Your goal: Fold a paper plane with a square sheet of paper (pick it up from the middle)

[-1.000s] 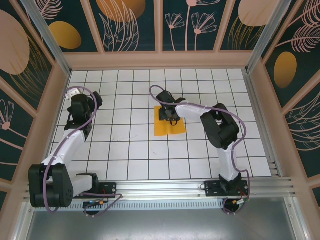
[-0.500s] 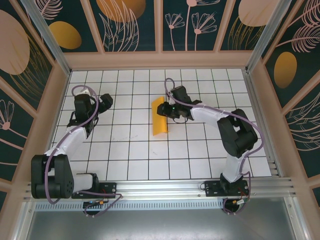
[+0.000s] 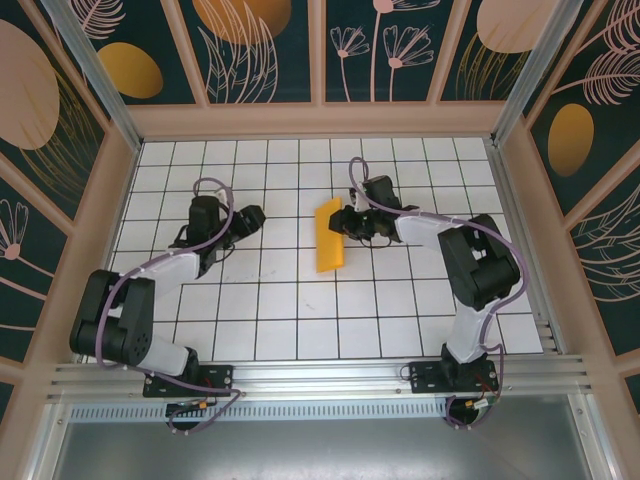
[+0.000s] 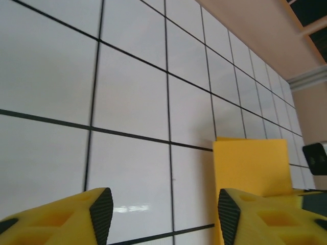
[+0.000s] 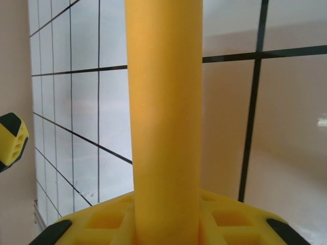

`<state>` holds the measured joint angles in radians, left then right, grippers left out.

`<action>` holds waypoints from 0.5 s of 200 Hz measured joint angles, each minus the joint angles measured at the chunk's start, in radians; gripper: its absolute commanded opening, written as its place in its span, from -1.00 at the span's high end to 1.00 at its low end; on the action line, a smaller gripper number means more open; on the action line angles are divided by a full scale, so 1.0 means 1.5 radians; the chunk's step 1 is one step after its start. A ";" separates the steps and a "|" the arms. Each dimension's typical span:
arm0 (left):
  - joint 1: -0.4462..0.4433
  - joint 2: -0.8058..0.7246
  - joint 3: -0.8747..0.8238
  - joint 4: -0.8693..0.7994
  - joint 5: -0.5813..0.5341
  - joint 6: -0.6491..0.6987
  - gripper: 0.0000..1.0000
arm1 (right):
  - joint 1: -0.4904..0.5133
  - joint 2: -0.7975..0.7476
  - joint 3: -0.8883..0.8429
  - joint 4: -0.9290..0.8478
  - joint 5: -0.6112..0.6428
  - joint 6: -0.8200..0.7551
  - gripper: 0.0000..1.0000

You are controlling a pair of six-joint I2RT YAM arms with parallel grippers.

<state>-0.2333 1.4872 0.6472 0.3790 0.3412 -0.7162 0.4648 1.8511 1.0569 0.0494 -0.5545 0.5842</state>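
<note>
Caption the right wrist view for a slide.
The right gripper pinches the orange-yellow sheet of paper, which curves up as a band over the white grid table.

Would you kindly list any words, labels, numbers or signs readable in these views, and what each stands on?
None readable. The orange-yellow sheet of paper is blank; the white grid-tiled table has only black lines; the dark wall panels bear painted plants and ovals, no lettering. Any marking on the arm bases is too small to tell.
</note>
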 measured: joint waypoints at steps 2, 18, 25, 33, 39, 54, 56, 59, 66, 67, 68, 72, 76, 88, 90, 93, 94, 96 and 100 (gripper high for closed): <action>-0.004 0.004 0.000 0.004 0.002 -0.005 -0.05 | -0.001 0.002 0.000 0.000 -0.001 -0.002 0.50; -0.034 0.034 0.003 0.025 0.011 -0.014 0.08 | -0.006 0.013 -0.003 0.000 -0.003 -0.007 0.51; -0.048 0.048 0.008 0.029 0.014 -0.019 0.14 | -0.007 0.019 -0.004 -0.001 -0.003 -0.010 0.51; -0.062 0.063 0.014 0.033 0.016 -0.023 0.20 | -0.008 0.023 -0.005 -0.001 -0.003 -0.014 0.52; -0.073 0.075 0.021 0.037 0.018 -0.026 0.25 | -0.009 0.026 -0.006 -0.001 -0.004 -0.017 0.52; -0.097 0.102 0.037 0.048 0.025 -0.035 0.38 | -0.011 0.032 -0.007 -0.001 -0.006 -0.019 0.55; -0.101 0.106 0.040 0.050 0.027 -0.036 0.39 | -0.011 0.033 -0.007 -0.001 -0.006 -0.020 0.55; -0.105 0.111 0.043 0.052 0.029 -0.036 0.41 | -0.012 0.033 -0.007 -0.001 -0.006 -0.020 0.56; -0.114 0.122 0.051 0.057 0.031 -0.039 0.43 | -0.013 0.034 -0.009 -0.001 -0.006 -0.020 0.56; -0.115 0.123 0.052 0.058 0.032 -0.040 0.44 | -0.013 0.034 -0.009 -0.001 -0.006 -0.020 0.56; -0.117 0.125 0.054 0.059 0.032 -0.042 0.44 | -0.013 0.034 -0.009 -0.001 -0.006 -0.020 0.57; -0.122 0.130 0.057 0.060 0.033 -0.042 0.46 | -0.014 0.034 -0.010 0.000 -0.007 -0.020 0.57; -0.127 0.137 0.062 0.064 0.035 -0.045 0.48 | -0.015 0.034 -0.010 0.000 -0.008 -0.020 0.58; -0.141 0.155 0.073 0.074 0.038 -0.050 0.51 | -0.018 0.034 -0.013 0.000 -0.008 -0.020 0.58; -0.142 0.157 0.075 0.076 0.039 -0.050 0.51 | -0.019 0.034 -0.014 0.000 -0.008 -0.019 0.58; -0.145 0.161 0.077 0.077 0.040 -0.050 0.52 | -0.019 0.034 -0.014 0.000 -0.008 -0.020 0.58; -0.147 0.163 0.079 0.078 0.040 -0.051 0.52 | -0.019 0.034 -0.015 0.000 -0.008 -0.019 0.58; -0.149 0.166 0.080 0.079 0.041 -0.053 0.52 | -0.020 0.034 -0.016 0.000 -0.008 -0.019 0.58; -0.153 0.171 0.083 0.081 0.042 -0.053 0.53 | -0.021 0.034 -0.017 0.000 -0.008 -0.019 0.58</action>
<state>-0.4629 1.7439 0.7715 0.4999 0.4049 -0.7952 0.4335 1.9018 1.0317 0.0494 -0.5667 0.5556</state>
